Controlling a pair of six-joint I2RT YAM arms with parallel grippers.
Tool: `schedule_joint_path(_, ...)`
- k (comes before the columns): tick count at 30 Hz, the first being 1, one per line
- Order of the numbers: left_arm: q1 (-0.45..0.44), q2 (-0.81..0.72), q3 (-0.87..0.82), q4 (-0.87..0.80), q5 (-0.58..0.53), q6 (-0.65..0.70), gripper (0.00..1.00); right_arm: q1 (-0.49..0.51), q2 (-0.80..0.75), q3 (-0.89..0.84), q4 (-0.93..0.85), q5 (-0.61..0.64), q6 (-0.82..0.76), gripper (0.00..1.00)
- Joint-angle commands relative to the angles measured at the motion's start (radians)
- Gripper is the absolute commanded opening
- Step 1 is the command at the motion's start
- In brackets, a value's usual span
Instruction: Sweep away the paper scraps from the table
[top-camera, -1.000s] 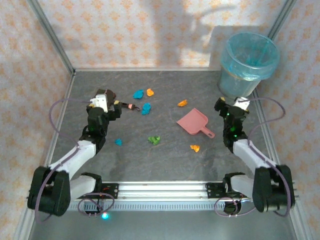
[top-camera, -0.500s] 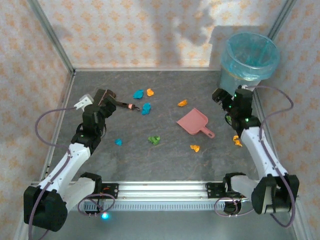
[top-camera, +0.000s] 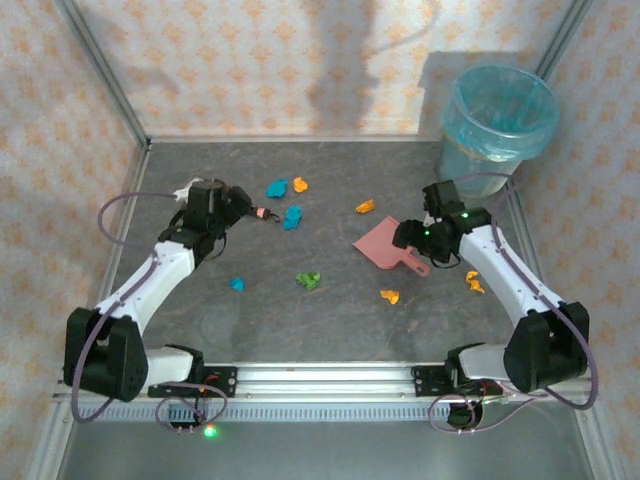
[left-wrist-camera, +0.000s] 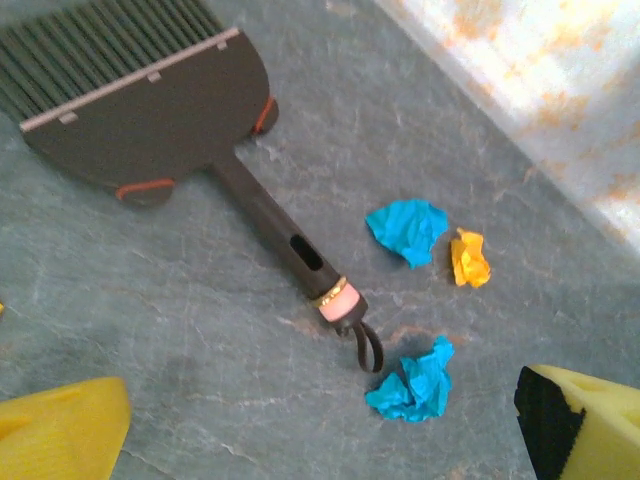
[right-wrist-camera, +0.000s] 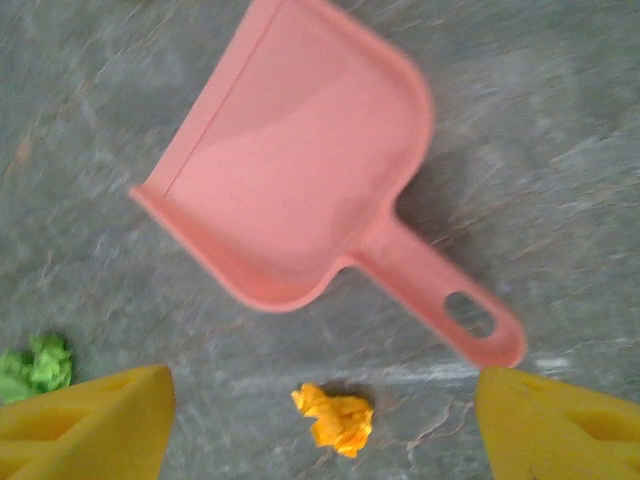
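Several paper scraps lie scattered on the table (top-camera: 330, 335): blue ones (top-camera: 292, 217) (left-wrist-camera: 412, 378), orange ones (top-camera: 365, 207) (right-wrist-camera: 335, 418) and a green one (top-camera: 308, 280) (right-wrist-camera: 38, 365). My left gripper (top-camera: 228, 208) (left-wrist-camera: 320, 440) hangs open over the dark brush's handle (left-wrist-camera: 290, 250), holding nothing; the brush head (left-wrist-camera: 150, 110) lies flat. My right gripper (top-camera: 408, 235) (right-wrist-camera: 320, 430) stands open just above the pink dustpan (top-camera: 385, 243) (right-wrist-camera: 300, 170), its yellow fingers (right-wrist-camera: 85, 430) clear of an orange scrap beside the dustpan's handle (right-wrist-camera: 450, 300).
A bin lined with a blue bag (top-camera: 497, 125) stands in the far right corner. Aluminium rails and patterned walls close the table on three sides. One more orange scrap (top-camera: 474, 281) lies under the right forearm, and a blue one (top-camera: 237, 284) lies near the left arm.
The right arm has swung left and down from the bin side to the dustpan, its jaws narrowing a little. The left gripper has turned toward the brush handle.
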Motion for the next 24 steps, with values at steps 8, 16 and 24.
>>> schedule_joint_path(8,-0.008,0.279,0.308,-0.473,0.061,-0.217,0.92,0.140,0.072,0.086,0.187,0.032,-0.028,0.79)
schedule_joint_path(16,-0.003,0.379,0.381,-0.563,0.005,-0.343,0.90,0.230,0.129,0.073,0.379,0.060,-0.081,0.78)
schedule_joint_path(24,0.007,0.517,0.491,-0.596,0.085,-0.386,0.90,0.250,0.069,-0.055,0.548,0.052,-0.066,0.78)
